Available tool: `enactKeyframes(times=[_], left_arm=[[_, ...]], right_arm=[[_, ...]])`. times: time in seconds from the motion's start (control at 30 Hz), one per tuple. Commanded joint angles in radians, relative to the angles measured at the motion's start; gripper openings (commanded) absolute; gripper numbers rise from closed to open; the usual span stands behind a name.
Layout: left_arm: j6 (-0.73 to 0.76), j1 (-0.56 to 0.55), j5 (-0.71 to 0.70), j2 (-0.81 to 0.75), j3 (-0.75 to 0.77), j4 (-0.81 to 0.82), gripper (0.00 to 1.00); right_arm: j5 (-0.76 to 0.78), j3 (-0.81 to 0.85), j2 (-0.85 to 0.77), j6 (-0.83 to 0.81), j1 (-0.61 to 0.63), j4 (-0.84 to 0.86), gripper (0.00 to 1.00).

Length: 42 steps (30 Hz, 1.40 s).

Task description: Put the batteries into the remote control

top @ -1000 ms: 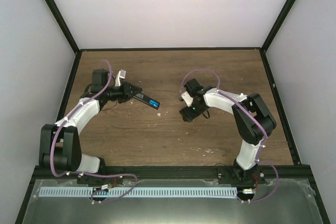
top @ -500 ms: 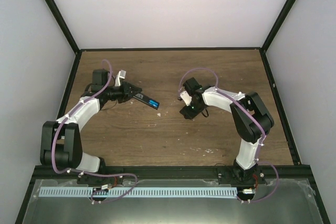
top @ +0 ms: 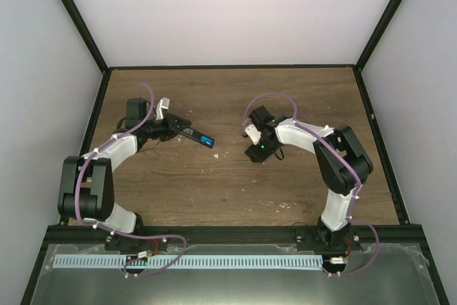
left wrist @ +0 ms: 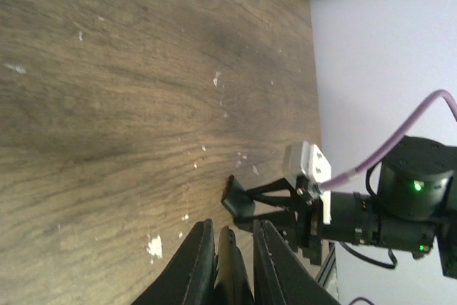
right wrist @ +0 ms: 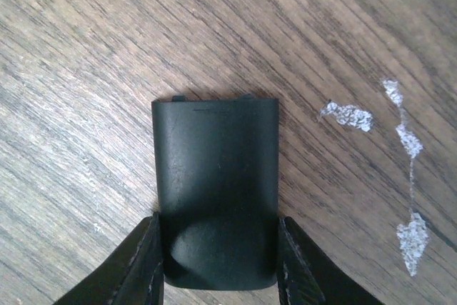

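Left pincer [top: 178, 125] is clamped on one end of the remote control [top: 196, 133]. The remote sticks out to the right of the fingers, toward table centre, slanting a bit toward the near edge. Batteries [top: 208, 139] show as a bright blue strip on the remote's upper face, near its free end. Can't tell whether that free end touches the table [top: 214, 198] or hangs just above it. Left wrist view: the left pincer's fingers [left wrist: 196, 266] are at the bottom of the frame with the dark remote control [left wrist: 230, 269] pinched between them, no gap.

Right pincer [top: 255, 153] is low over the table, to the right of the remote and well apart from it. Right wrist view: a short black cover [right wrist: 216, 176] lies flat on the wood. The pincer [right wrist: 216, 251] is partly closed around the cover's near end, one finger [right wrist: 143, 269] against each long side, touching by the look of it. The cover's far edge, with two small tabs, points away from the camera. White scuff marks [right wrist: 346, 114] are on the wood just right of the cover. The left wrist view also catches the right pincer [left wrist: 239, 205], tip down at the wood across the table.
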Motion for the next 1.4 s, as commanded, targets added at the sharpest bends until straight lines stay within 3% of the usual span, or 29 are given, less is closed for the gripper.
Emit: enactKeyframes(times=[0.0,0.33,0.83,1.1,1.37], left_arm=[[-0.026,0.002,-0.036,0.062,-0.004,0.164,0.0],[-0.032,-0.026,-0.052,0.18,-0.013,0.354,0.0],[0.024,-0.075,-0.029,0.295,-0.041,0.502,0.0],[0.053,-0.113,0.091,0.411,0.009,0.516,0.0],[0.122,-0.135,0.1,0.457,0.043,0.447,0.0]], right_arm=[[-0.003,-0.013,-0.031,0.004,0.011,-0.04,0.3],[-0.031,-0.009,-0.089,-0.012,0.011,0.036,0.3],[-0.089,0.023,-0.093,-0.085,0.011,0.124,0.29],[-0.119,0.004,-0.101,-0.187,0.011,0.227,0.28],[-0.201,-0.016,-0.106,-0.233,0.012,0.282,0.27]])
